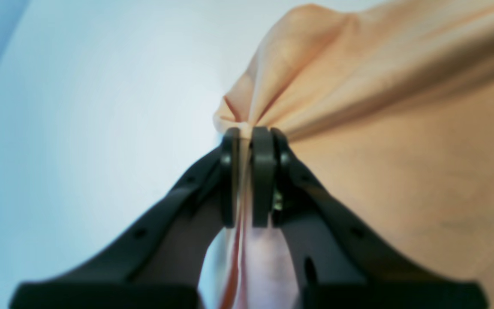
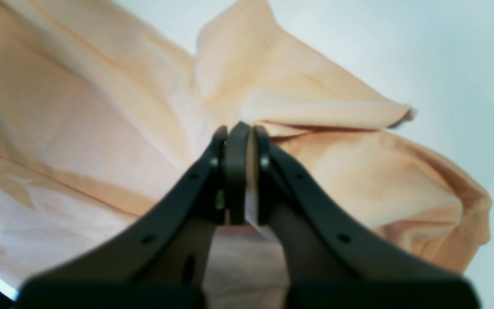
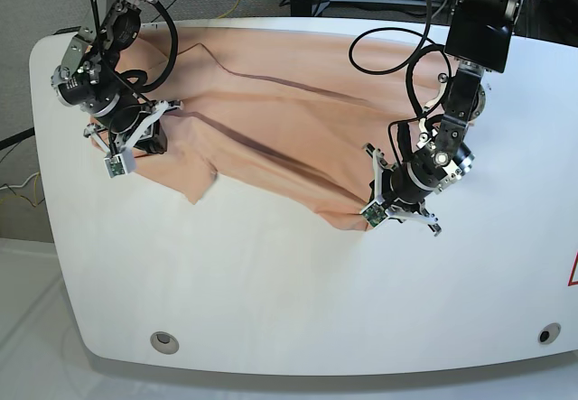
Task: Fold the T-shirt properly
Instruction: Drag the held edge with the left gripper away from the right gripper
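My left gripper (image 1: pixel 247 133) is clamped on a bunched edge of the peach T-shirt (image 1: pixel 401 128), cloth pinched btwn the pads w/ folds fanning out from the grip. My right gripper (image 2: pixel 238 131) is likewise closed tight on a fold of the shirt, near a sleeve. T-shirt (image 3: pixel 289 120) lies spread across the far half of the white table (image 3: pixel 271 301), wrinkled, lower edge pulled toward both grippers: right (image 3: pixel 144 134) at base view's left, left (image 3: pixel 379 206) at its right.

Two black-and-silver robot arms

Each arm (image 3: pixel 470 75) carries looping black cables (image 3: pixel 397 52), silver round joints and white wrist brackets; the matte black gripper fingers (image 1: pixel 263 171) curve inward, dotted with small screws.
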### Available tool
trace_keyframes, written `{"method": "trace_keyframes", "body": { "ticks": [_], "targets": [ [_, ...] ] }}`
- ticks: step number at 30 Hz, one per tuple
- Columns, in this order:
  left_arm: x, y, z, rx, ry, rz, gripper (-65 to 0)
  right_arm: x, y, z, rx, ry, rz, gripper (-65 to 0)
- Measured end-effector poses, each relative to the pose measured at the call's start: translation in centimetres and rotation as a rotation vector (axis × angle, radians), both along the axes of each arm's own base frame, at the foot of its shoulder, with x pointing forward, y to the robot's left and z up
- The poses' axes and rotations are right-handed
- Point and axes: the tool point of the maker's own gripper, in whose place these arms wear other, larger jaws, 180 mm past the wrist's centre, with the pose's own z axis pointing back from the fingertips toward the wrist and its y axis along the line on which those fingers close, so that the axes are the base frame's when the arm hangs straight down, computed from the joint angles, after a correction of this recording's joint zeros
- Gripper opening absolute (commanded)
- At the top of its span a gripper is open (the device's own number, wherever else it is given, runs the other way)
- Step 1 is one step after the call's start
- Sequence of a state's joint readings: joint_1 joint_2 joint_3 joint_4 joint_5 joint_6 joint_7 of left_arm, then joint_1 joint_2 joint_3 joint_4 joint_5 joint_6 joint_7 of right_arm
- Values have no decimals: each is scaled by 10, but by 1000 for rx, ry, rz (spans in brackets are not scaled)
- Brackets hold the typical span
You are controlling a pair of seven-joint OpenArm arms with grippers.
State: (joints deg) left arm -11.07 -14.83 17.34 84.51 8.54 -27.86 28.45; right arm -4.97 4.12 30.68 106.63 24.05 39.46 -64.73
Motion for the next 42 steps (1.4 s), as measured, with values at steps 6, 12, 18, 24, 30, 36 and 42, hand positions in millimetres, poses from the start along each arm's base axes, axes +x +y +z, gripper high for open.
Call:
{"method": "trace_keyframes", "body": {
  "ticks": [6, 12, 18, 24, 30, 36, 42],
  "targets": [
    [-8, -3, 11, 31, -8, 0, -623, 0, 1, 0, 3, 0, 0, -631],
    [-14, -1, 24, 67, -20, 7, -623, 0, 1, 0, 3, -1, 0, -631],
    [-29, 6, 22, 100, -4, 11, -623, 0, 1, 0, 3, 0, 0, -631],
    [-46, 7, 8, 108, 40, 11, -623, 0, 1, 0, 2, 0, 0, -631],
    [-66, 16, -10, 133, 95, 17, -623, 0, 1, 0, 3, 0, 0, -631],
    [-83, 18, -24, 137, 141, 16, -623, 0, 1, 0, 3, 0, 0, -631],
    [-96, 31, -31, 174, 162, 15, -623, 0, 1, 0, 3, 0, -1, -631]
  ]
}}
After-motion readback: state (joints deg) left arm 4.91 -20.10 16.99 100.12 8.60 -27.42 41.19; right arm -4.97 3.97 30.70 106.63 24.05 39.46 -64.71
